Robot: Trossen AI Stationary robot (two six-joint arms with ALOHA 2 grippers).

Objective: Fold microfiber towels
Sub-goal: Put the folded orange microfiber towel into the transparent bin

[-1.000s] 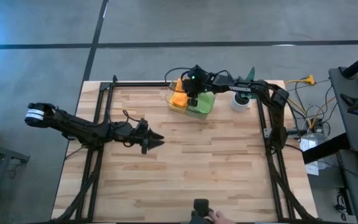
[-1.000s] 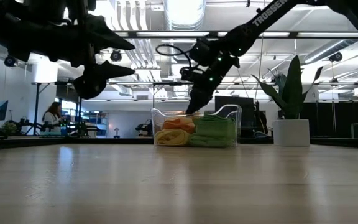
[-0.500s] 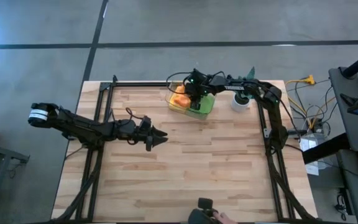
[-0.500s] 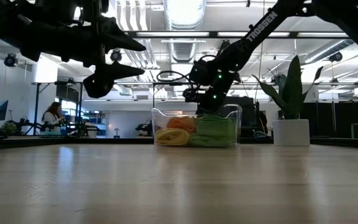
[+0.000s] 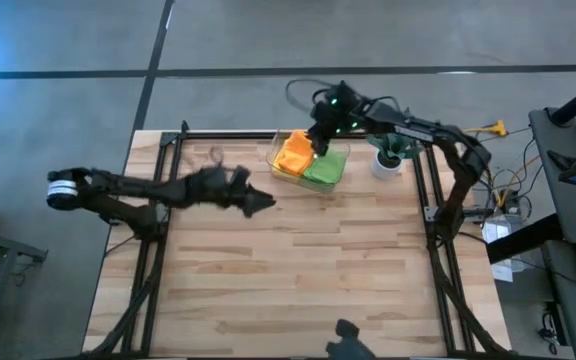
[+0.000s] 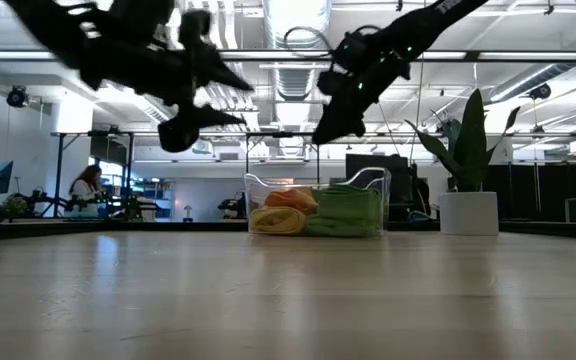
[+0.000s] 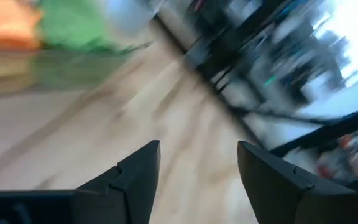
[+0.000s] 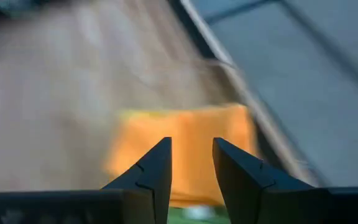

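A clear bin (image 5: pixel 277 152) stands at the table's far edge with the microfiber towels in it. The orange towel (image 5: pixel 294 154) lies on top of the yellow one (image 6: pixel 276 220), and a lime green towel (image 5: pixel 326 168) is beside them. My right gripper (image 5: pixel 318 140) hangs above the bin, its fingers a little open (image 8: pixel 191 155) and nothing between them; the orange towel (image 8: pixel 185 146) lies below them. My left gripper (image 5: pixel 261 204) hovers open left of the bin, above the table (image 7: pixel 197 155), holding nothing.
A spiky green plant in a white pot (image 5: pixel 386 162) stands just right of the bin (image 6: pixel 315 205). Black frame rails run along the table's left, right and far edges. The wooden top (image 5: pixel 298 270) lies bare from the middle to the near edge.
My right gripper dipped into the bin, then rose clear above it while rolling, with nothing in its fingers. My left gripper has gone toward the far edge and the bin, rising a little. The towels stay in the bin.
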